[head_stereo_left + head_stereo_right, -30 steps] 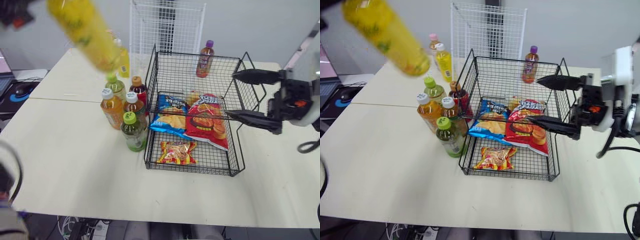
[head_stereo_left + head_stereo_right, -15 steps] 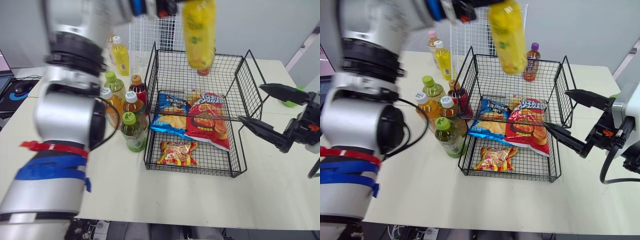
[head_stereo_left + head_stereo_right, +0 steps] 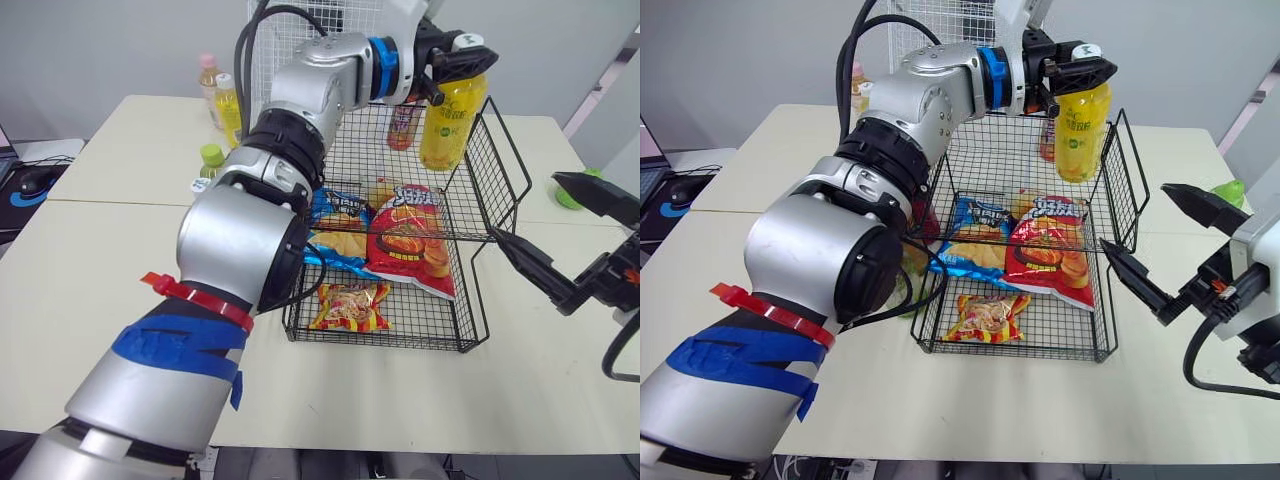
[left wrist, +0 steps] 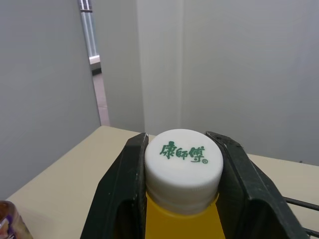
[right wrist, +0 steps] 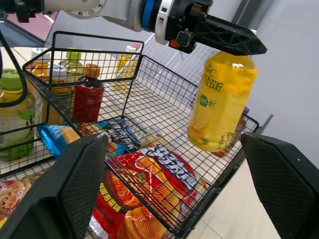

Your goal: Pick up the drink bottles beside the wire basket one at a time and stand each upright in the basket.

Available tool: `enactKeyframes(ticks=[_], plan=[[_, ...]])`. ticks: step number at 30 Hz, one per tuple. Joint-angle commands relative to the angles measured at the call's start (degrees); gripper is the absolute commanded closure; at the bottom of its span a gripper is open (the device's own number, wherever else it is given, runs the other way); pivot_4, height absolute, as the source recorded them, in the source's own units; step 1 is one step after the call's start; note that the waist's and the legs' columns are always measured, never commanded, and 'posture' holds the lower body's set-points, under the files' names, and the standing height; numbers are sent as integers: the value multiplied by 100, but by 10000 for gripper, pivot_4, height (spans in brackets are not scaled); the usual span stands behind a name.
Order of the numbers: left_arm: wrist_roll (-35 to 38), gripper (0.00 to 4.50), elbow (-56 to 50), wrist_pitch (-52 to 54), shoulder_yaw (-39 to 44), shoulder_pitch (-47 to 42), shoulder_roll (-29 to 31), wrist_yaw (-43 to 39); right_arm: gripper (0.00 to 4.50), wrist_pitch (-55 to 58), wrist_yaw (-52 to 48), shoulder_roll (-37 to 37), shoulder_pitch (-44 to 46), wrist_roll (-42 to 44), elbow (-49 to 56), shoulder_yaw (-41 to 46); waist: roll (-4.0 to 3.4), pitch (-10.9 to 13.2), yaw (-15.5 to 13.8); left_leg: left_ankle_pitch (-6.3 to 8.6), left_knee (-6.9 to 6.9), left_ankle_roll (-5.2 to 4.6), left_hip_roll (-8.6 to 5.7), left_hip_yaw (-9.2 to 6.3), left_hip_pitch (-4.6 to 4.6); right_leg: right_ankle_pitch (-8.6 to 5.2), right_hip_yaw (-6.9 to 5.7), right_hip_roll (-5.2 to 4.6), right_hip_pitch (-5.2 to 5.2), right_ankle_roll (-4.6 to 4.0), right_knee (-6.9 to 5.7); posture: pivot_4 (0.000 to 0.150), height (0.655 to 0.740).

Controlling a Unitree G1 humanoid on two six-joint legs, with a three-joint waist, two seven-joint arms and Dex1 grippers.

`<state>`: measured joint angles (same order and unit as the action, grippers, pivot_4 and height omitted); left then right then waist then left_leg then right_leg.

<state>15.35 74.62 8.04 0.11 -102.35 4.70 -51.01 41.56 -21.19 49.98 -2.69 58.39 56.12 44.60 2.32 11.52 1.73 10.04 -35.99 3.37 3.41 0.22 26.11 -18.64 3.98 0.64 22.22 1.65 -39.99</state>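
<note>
My left gripper [image 3: 455,62] is shut on the white cap [image 4: 183,159] of a yellow drink bottle [image 3: 448,122]. It holds the bottle upright at the far right corner of the black wire basket [image 3: 503,165]. The bottle's lower part is below the rim; I cannot tell if it touches the floor. My right gripper [image 3: 527,208] is open, just right of the basket and apart from it. Several other bottles stand left of the basket, among them a green one [image 5: 12,114] and a dark red one [image 5: 88,97], mostly hidden behind my left arm in the eye views.
In the basket lie a red chips bag [image 3: 410,240], a blue snack bag [image 3: 335,225] and a small snack pack [image 3: 350,305]. A purple-capped bottle [image 3: 403,125] stands behind the basket. A white wire panel [image 3: 300,30] rises at the back. A green object [image 3: 570,195] lies far right.
My left arm has swung the yellow bottle from the left across to the basket's far right corner and lowered it upright. My right gripper has drawn back to the right, still open.
</note>
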Motion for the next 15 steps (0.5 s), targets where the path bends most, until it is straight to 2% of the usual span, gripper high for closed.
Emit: enactKeyframes(ticks=[1, 6, 8, 15], plan=[[-148, 31402, -118, -228, 188, -365, -84, 37, 0, -192, 19, 132, -59, 168, 54, 324, 0, 0, -4, 0, 0, 0, 0, -1, 0, 0, -1, 0, 0, 0, 0, 1500, 7360], [-259, 31402, -93, -82, 353, -408, -71, -77, 0, -280, 88, 262, -61, 242, -74, 425, -2, -1, -2, -1, 0, 1, 0, -1, -3, 0, -1, 0, -2, 0, -2, 1500, 7360], [-312, 24134, -101, -58, 399, -411, -47, -139, 0, -311, 150, 290, -8, 212, -111, 356, -2, -1, -2, -1, -1, 1, 0, -1, -3, 0, -1, 0, -2, 0, -3, 1500, 7360], [-407, 2888, -206, 32, 484, -396, 112, -599, 0, -405, 245, 386, 207, -9, -277, -85, -11, -6, 4, -1, -1, 1, -1, -1, -12, 0, 0, 0, -11, -1, -4, 1500, 7360]])
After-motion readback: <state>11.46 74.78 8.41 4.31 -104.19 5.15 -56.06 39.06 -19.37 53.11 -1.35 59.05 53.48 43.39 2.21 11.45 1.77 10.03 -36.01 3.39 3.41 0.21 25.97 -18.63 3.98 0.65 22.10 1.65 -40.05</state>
